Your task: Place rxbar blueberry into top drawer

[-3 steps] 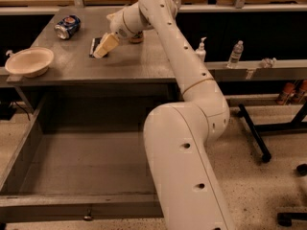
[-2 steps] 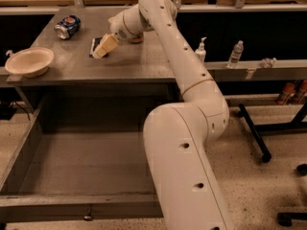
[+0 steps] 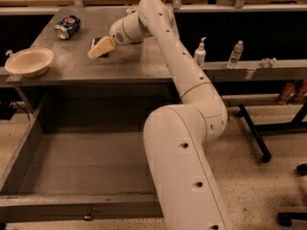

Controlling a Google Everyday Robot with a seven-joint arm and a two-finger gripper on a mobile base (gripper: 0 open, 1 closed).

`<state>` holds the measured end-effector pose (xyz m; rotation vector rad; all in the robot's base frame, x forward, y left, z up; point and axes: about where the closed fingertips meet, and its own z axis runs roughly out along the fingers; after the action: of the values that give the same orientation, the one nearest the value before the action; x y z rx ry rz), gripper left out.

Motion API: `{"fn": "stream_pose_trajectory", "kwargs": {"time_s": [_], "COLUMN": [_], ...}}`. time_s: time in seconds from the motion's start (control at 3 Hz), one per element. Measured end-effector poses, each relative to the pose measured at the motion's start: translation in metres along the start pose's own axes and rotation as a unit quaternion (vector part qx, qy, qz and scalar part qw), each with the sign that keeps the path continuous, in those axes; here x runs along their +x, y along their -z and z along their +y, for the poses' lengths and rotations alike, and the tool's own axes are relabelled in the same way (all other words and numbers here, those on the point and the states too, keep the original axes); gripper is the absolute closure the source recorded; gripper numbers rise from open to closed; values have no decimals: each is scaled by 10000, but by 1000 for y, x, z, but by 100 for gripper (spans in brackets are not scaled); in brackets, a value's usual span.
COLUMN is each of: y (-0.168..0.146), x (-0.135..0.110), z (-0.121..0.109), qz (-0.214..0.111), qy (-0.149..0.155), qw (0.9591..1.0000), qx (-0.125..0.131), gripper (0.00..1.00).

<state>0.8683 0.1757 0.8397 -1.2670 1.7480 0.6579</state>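
Note:
The rxbar blueberry [image 3: 95, 41] is a small dark bar lying on the grey desk top, mostly hidden behind my gripper. My gripper [image 3: 100, 49] reaches across the desk from the right and sits right over the bar, angled down to the left. The top drawer [image 3: 72, 162] is pulled out wide below the desk's front edge; its grey floor is bare and its front panel with a small knob [image 3: 87, 217] is nearest the camera.
A crushed blue can [image 3: 67, 27] lies at the desk's back left. A cream bowl [image 3: 29, 61] sits at the desk's left front corner. My arm's large white links [image 3: 187, 176] stand right of the drawer. Bottles [image 3: 235, 54] line a shelf at right.
My gripper has edged slightly down and left over the bar. Nothing else has moved.

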Motion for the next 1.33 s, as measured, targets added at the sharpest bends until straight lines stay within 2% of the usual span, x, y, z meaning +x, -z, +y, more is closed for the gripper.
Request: {"fn": "stream_pose_trajectory", "kwargs": {"time_s": [0.33, 0.67, 1.0, 1.33], "y": [-4, -9, -12, -11], "x": [1, 6, 16, 13], "z": [2, 1, -5, -5], "qz": [13, 29, 39, 35], "qy": [-17, -29, -68, -68], "qw": [10000, 10000, 10000, 10000], "qx": [-26, -24, 54, 53], "gripper": [18, 49, 72, 96]}}
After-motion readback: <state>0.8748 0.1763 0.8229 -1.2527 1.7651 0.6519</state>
